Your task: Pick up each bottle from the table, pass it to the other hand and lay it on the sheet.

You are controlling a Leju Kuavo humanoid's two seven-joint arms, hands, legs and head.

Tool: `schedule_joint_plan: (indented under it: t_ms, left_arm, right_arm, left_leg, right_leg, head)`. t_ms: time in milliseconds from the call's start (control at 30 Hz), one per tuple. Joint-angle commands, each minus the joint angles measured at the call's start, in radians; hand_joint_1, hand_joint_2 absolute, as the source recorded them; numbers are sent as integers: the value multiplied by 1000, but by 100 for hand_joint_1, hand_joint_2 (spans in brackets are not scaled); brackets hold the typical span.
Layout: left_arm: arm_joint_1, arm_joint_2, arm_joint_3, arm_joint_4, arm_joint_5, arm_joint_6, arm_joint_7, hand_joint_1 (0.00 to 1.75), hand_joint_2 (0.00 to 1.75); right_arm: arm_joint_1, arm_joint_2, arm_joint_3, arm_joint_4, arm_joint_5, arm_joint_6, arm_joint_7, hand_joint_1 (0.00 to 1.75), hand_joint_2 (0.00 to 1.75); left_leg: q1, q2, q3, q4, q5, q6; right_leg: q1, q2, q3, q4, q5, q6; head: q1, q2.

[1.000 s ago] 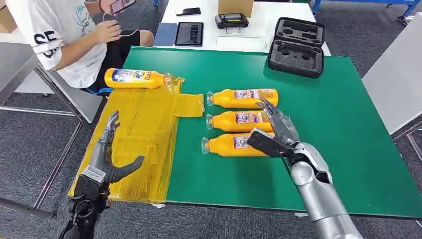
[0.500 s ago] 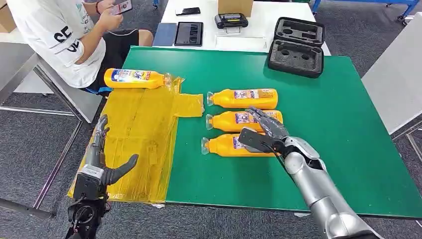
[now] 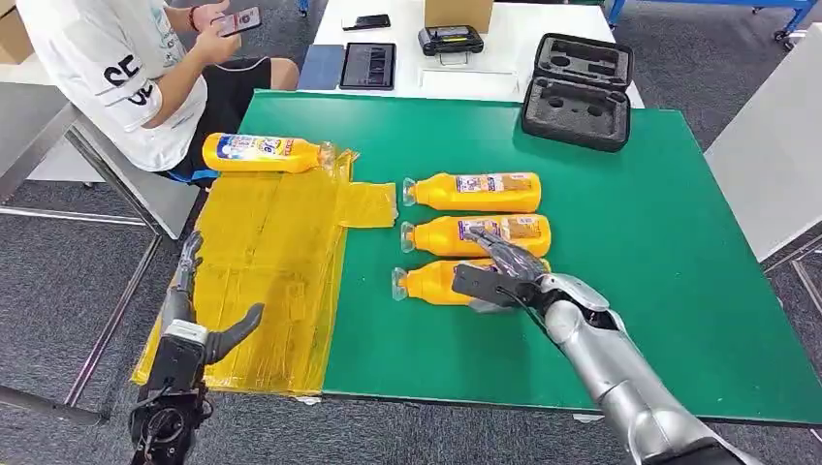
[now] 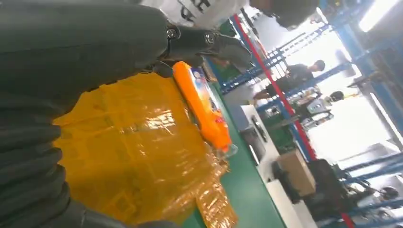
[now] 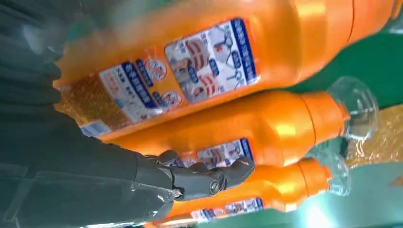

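Three bottles (image 3: 472, 191) are laid in a row on the worktop (image 3: 659, 262), right of the sheet (image 3: 271, 281); a fourth bottle (image 3: 260, 153) is laid at the sheet's far edge.

A person in a white shirt (image 3: 107, 73) sits at the far left holding a phone (image 3: 237, 19). On the far white table (image 3: 407, 82) lie a tablet (image 3: 368, 66) and a black device (image 3: 451, 40); an open foam-lined case (image 3: 579, 92) lies on the green table.

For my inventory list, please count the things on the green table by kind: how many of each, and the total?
Orange bottles: 4 (three on the bare green table, one on the sheet)
Yellow sheet: 1
Black foam case: 1
Total: 6
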Motion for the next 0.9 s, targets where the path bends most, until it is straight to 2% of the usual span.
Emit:
schedule_joint_plan:
  t_ms: [33,367,400,533,900]
  left_arm:
    - [2,8,37,45,8,-12,16,0,175]
    - [-3,13,38,79,39,-42,13,0,175]
    - [-3,13,38,79,40,-42,13,0,175]
    - [-3,13,38,79,40,-42,13,0,175]
    - [-9,9,40,98,41,-45,18,0,175]
  right_arm:
    - [-7,-66,84,-34,-24,30,43,0,175]
    - [11,-135,68,-41,-56,35,70,0,175]
    - [10,-137,67,-40,-58,38,71,0,175]
    - [10,-137,67,-40,-58,38,71,0,175]
    - [-9,-156,87,2,-72,63,75,0,175]
  left_leg:
    - [0,1,5,0,-2,-1]
    - [0,-1,6,-1,-2,-1]
    - [0,-1,3,-1,-1,-1]
    - [0,0,7,-1,-2,-2]
    - [0,1,7,-1,-2,-1]
  right_leg:
    - [0,1,5,0,-2,-1]
    - [0,-1,6,-1,-2,-2]
    - [0,-1,3,-1,-1,-1]
    - [0,0,7,-1,-2,-2]
    - [0,1,6,-1,-2,-2]
  head:
    - [0,0]
    - [0,0]
    - [0,0]
    - [0,0]
    - [0,0]
